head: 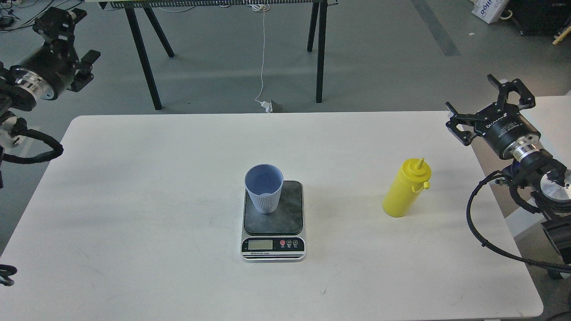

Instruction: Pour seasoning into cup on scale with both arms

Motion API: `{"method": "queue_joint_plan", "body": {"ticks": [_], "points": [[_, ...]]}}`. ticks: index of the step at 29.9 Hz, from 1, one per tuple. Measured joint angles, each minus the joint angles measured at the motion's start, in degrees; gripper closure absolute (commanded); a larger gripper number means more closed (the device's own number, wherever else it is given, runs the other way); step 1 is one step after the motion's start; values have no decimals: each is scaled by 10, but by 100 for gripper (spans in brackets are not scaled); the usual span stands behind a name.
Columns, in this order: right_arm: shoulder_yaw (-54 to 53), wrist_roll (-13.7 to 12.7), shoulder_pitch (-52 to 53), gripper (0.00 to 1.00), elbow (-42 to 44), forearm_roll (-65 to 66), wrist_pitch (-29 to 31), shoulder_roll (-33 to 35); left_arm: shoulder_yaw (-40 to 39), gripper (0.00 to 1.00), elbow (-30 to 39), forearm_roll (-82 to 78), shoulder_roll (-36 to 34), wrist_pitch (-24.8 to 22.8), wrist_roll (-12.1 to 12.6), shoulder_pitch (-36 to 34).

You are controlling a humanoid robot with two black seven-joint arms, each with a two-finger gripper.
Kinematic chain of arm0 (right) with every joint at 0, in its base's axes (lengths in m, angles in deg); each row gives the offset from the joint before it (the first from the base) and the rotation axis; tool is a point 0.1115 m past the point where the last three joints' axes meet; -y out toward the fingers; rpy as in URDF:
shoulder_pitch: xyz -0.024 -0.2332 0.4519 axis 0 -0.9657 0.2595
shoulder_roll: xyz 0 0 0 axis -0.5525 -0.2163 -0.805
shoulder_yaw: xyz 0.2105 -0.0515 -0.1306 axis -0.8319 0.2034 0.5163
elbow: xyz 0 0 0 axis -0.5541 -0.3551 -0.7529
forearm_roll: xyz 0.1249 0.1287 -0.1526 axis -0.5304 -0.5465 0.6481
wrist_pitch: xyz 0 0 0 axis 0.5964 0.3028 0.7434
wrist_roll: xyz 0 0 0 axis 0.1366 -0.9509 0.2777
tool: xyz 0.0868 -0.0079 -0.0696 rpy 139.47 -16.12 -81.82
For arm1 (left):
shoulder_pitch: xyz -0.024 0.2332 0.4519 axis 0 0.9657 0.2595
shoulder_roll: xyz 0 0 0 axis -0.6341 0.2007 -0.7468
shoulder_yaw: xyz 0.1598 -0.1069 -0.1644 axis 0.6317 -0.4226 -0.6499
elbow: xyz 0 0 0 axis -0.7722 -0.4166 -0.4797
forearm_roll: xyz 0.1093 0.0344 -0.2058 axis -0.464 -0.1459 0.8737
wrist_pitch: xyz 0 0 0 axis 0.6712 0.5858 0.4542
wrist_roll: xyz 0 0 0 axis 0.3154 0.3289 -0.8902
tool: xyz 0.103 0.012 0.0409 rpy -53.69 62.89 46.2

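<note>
The light blue ribbed cup (264, 188) stands upright on the back left part of the scale's dark plate (290, 211), at the middle of the white table (134, 200). The yellow squeeze bottle (405, 191) stands upright to the right of the scale, nozzle up, its small cap hanging at the side. My right gripper (469, 93) is open and empty, above the table's back right corner, behind and to the right of the bottle. My left gripper (76, 39) is open and empty, raised off the table's back left corner, far from the cup.
Black trestle legs (145, 58) and a white cable (263, 53) are on the floor behind the table. A second pale surface (553, 116) adjoins the right edge under my right arm. The scale's display (260, 244) faces me.
</note>
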Motion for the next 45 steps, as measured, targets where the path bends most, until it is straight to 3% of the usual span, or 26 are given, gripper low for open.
{"method": "queue_joint_plan", "body": {"ticks": [8,12,32,45], "points": [[0,0,0,1,-2,-1,0,-6,80,0,3,-258,-7,0,0,-244],[2,0,-1,1,-2,-1,0,-21,94,0,5,-330,4,0,0,-293],[1,0,-1,1,-2,0,0,-25,92,0,8,-333,16,0,0,-286],[2,13,1,1,2,39,0,-26,88,0,1,-71,-29,0,0,-110]]}}
